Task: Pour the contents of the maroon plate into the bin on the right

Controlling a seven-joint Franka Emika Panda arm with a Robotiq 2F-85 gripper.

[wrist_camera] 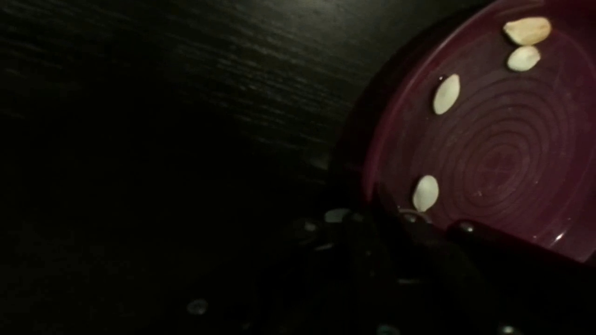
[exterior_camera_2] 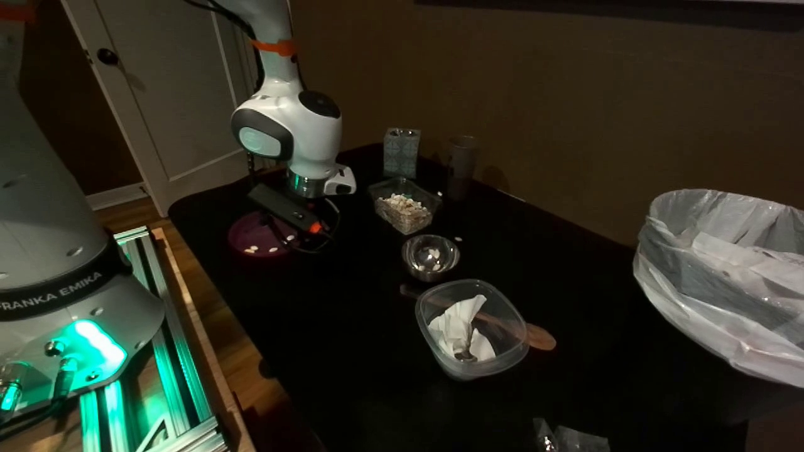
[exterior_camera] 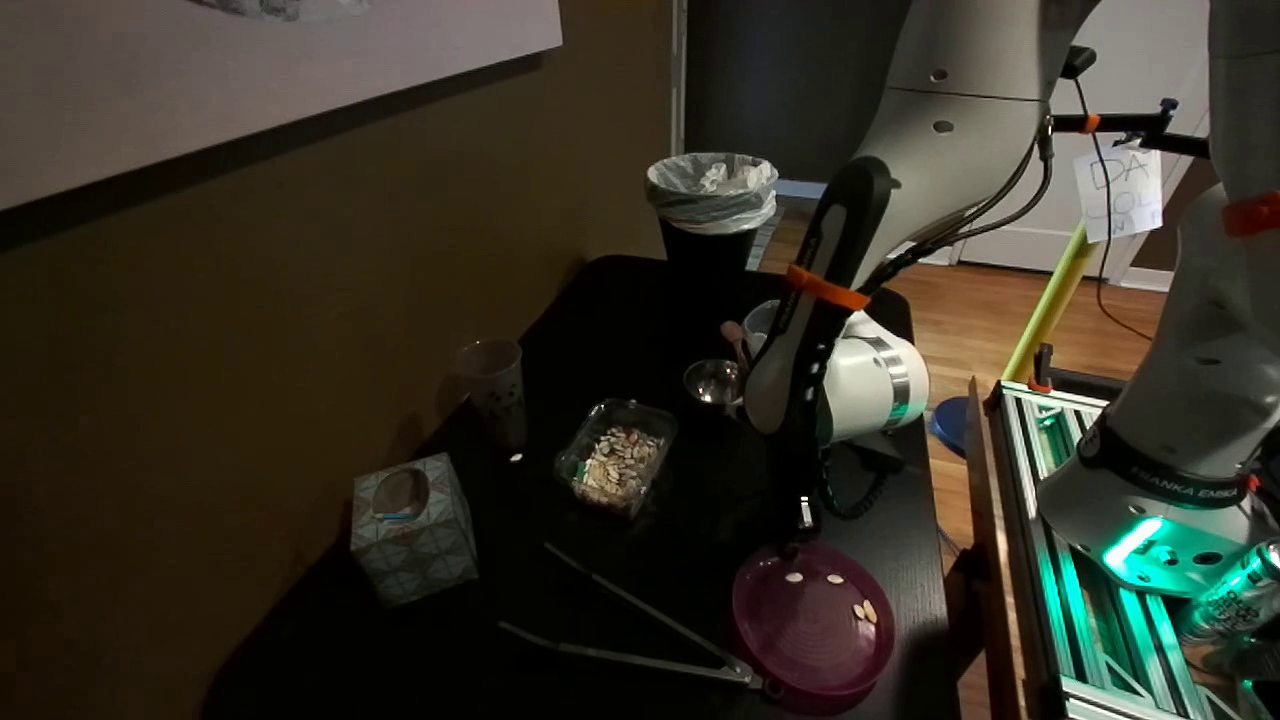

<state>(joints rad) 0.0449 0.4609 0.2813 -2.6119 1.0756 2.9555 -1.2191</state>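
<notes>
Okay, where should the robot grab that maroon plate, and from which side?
Probably by the raised rim of the maroon plate, pinched from above on the edge facing the bin, where the gripper is. The plate looks level, and its upstanding rim offers something to pinch. Avoid the edge near the tongs.

Place: a home, by every look; which room couldn't be told!
Plain brown wall [exterior_camera: 300, 330]: and high on it hung a wide, pale picture [exterior_camera: 350, 70]!
White panelled door [exterior_camera_2: 169, 81]: there it was, round dark knob [exterior_camera_2: 108, 56] and all!
Brown wooden floor [exterior_camera: 985, 310]: homely boards showed!
Black wood-grained table [exterior_camera_2: 352, 326]: it carried a round, glossy maroon plate [exterior_camera: 815, 640] and a pale, patterned cube box [exterior_camera: 420, 535]!
Silver metal-rail stand [exterior_camera_2: 179, 351]: ah, here was the lab touch!
</notes>
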